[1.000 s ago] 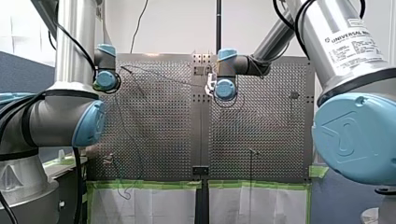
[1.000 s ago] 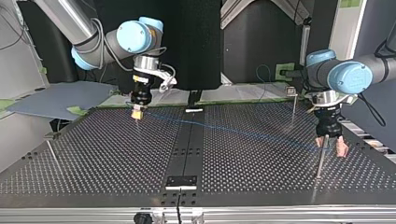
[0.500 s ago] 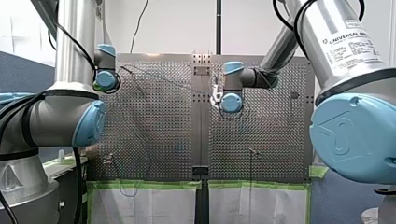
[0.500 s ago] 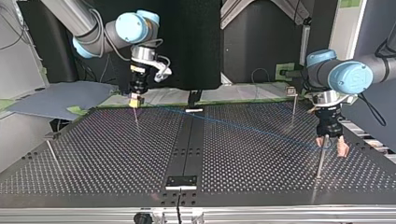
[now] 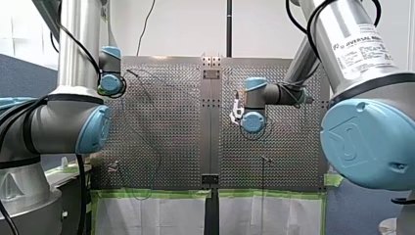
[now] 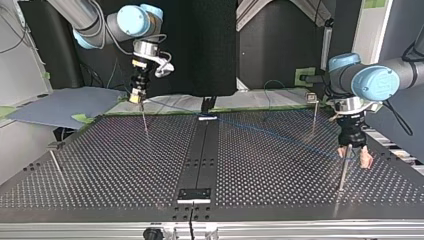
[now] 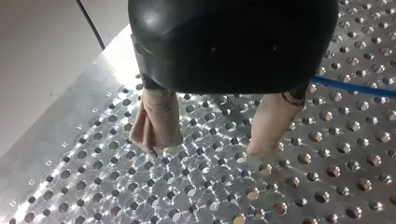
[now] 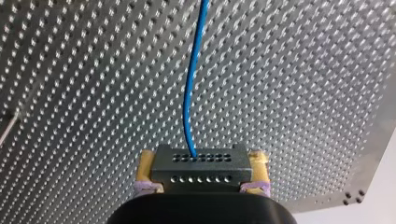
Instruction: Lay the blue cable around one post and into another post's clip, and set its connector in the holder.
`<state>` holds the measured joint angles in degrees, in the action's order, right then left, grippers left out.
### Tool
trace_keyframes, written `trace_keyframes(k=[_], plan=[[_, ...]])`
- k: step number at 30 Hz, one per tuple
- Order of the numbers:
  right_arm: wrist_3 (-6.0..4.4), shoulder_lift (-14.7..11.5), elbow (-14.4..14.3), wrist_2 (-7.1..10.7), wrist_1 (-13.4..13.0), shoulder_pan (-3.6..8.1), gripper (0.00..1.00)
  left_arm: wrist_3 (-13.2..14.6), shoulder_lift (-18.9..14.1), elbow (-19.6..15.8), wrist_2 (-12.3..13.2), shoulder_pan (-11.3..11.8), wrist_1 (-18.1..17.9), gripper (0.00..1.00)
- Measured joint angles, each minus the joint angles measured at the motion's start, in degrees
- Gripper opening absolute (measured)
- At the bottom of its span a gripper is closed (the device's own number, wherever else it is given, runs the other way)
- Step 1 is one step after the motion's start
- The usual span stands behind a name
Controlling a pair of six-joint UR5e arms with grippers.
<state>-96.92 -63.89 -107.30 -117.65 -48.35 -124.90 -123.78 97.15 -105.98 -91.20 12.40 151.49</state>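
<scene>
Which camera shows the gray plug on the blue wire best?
Right wrist view: the connector fills my right pincer, blue cable leaving it. Top view shows only a speck; front and left wrist views hide it.

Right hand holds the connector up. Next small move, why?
Probably move my right hand sideways past the thin metal post under it: it grips the dark perforated connector block, and the blue cable stretches above the table, seemingly not around that post.
</scene>
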Motion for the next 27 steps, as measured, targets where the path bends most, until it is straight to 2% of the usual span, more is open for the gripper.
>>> trace_keyframes(k=[6,11,15,20,24,27], plan=[[-0.65,0.0,-3.5,2.92,-3.5,3.1,0.0,0.0,0.0,0.0,0.3,0.0,0.0,1.0],[-2.69,0.0,-6.4,5.82,-5.6,6.0,0.0,-0.6,0.0,0.0,0.9,0.0,-0.1,1.0],[-3.43,0.0,-8.9,8.3,-7.5,8.49,0.0,-1.2,0.0,0.0,1.6,-0.1,-0.2,1.0],[-3.24,0.1,-12.3,11.68,-7.6,11.87,0.0,-1.4,0.0,0.0,1.8,-0.2,-0.2,1.0],[-2.5,0.1,-14.4,13.89,-7.6,14.09,0.0,-1.4,0.0,0.0,1.8,-0.2,-0.2,1.0],[-1.91,0.2,-14.8,15.61,-7.8,15.8,0.0,-1.5,0.0,0.0,1.9,-0.3,-0.2,1.0]])
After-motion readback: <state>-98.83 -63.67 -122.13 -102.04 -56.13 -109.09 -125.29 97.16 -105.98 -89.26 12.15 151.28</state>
